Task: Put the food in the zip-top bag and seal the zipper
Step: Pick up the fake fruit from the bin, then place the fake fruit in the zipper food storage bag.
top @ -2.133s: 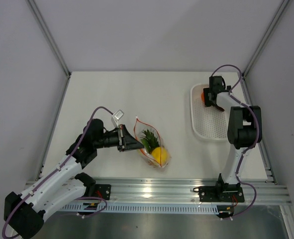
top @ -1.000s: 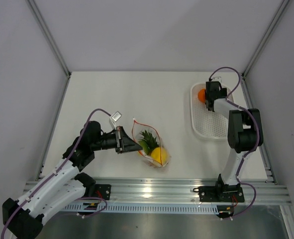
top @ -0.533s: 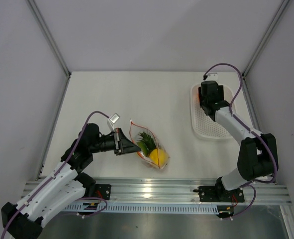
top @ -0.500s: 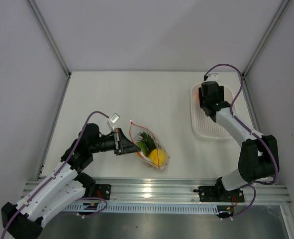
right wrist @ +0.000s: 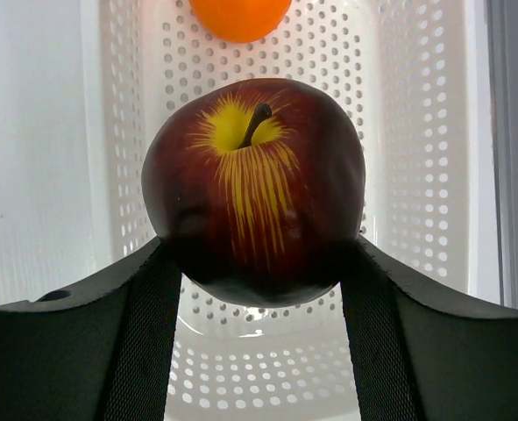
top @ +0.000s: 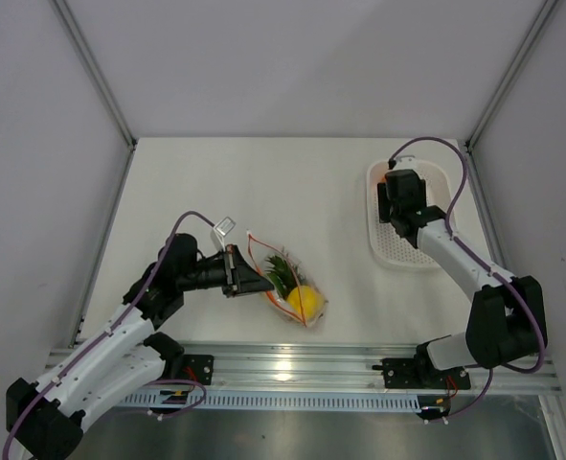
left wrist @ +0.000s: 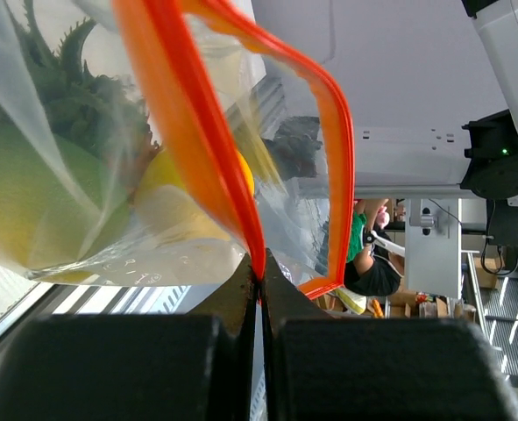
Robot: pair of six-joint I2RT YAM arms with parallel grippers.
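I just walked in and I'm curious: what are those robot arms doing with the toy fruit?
They are packing toy fruit into a clear zip-top bag. The left gripper is pinched shut on the bag's red-orange zipper strip, holding the mouth open. A pineapple and a yellow fruit are already inside. The right gripper grips a dark red apple over the white basket, where an orange is left. The bag is not sealed yet.

No lettering can be read anywhere; the small white tag (top: pixel 226 226) on the left arm (top: pixel 129 326) is too small.
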